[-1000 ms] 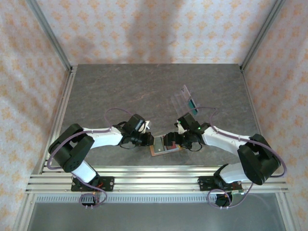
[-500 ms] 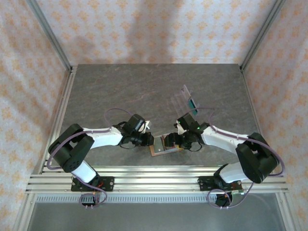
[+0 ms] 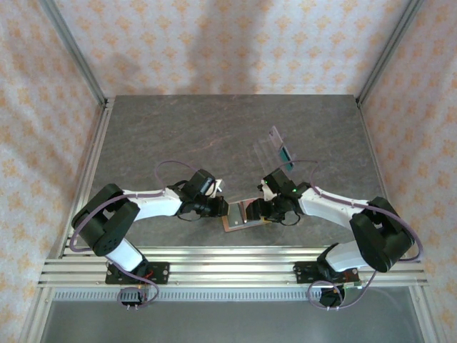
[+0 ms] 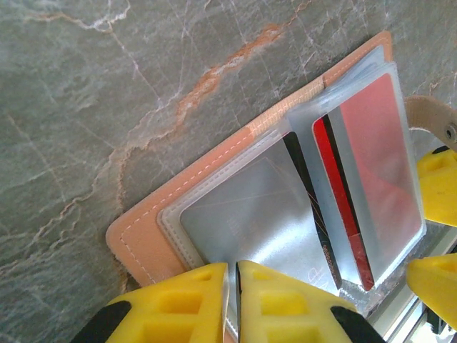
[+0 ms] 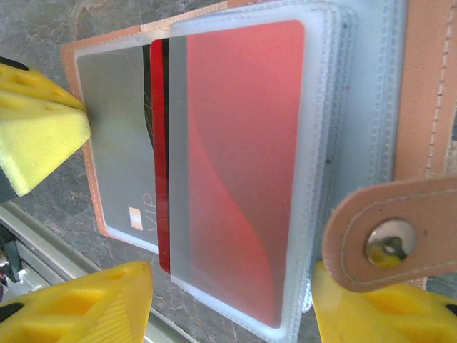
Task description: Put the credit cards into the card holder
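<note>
The card holder (image 3: 233,220) lies open on the table between both arms, tan-edged with clear plastic sleeves (image 4: 235,207). A pale grey credit card (image 5: 118,136) marked VIP sits in one sleeve. A red card (image 5: 243,157) fills the sleeve on top, with a dark card edge (image 4: 305,187) between them. My left gripper (image 4: 232,266) is shut on the holder's sleeve edge at its left side (image 3: 220,209). My right gripper (image 5: 232,275) stands open astride the red card's sleeve; one finger is apart from it, the other close by its edge. The snap tab (image 5: 385,239) lies over the right finger.
A clear plastic stand (image 3: 271,146) holding a teal card (image 3: 285,155) stands behind the right arm. An aluminium rail (image 3: 228,266) runs along the table's near edge, close to the holder. Patterned walls and metal posts enclose the table.
The right gripper's jaws have narrowed around the sleeves and it has edged slightly left over the holder. The left gripper has kept its hold and place.
</note>
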Robot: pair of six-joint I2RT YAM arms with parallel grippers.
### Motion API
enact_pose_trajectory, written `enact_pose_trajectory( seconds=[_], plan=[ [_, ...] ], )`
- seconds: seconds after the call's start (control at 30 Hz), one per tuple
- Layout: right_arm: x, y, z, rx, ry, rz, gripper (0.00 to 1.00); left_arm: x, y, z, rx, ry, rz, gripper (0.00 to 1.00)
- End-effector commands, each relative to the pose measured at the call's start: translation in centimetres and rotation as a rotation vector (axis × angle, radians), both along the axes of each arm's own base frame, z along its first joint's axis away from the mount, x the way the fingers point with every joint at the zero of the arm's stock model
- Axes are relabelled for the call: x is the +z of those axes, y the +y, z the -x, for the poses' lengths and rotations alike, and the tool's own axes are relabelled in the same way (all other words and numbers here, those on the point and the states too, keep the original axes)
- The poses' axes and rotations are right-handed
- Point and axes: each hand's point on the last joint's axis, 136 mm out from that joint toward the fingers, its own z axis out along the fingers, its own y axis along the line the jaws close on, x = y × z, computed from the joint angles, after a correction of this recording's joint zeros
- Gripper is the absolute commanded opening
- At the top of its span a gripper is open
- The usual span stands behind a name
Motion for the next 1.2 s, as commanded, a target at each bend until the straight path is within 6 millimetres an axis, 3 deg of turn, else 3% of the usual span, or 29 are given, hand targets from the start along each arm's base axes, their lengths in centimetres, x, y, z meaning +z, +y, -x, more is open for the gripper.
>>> enact_pose_trajectory(
  seconds=[0.0,0.3,0.63,0.9,1.17],
  plan=[
    [1.1,-0.3,-0.5,0.011,-0.042,0.008,0.6,-0.7,0.7,0.5,-0.013,0.024,-0.037,0.15],
    [1.8,0.0,-0.4,0.041,-0.054,-0.01,0.44,-0.7,0.7,0.5,-0.012,0.024,-0.036,0.15],
    [2.7,0.3,-0.7,0.049,-0.084,-0.031,0.48,-0.5,0.7,0.5,-0.014,0.018,-0.034,0.15],
    [3.4,0.9,-1.0,0.067,-0.105,-0.06,0.36,-0.4,0.7,0.5,-0.016,0.019,-0.032,0.16],
    [3.9,1.7,-1.2,0.084,-0.119,-0.111,0.33,0.0,0.5,0.4,-0.016,0.016,-0.025,0.17]
  ],
)
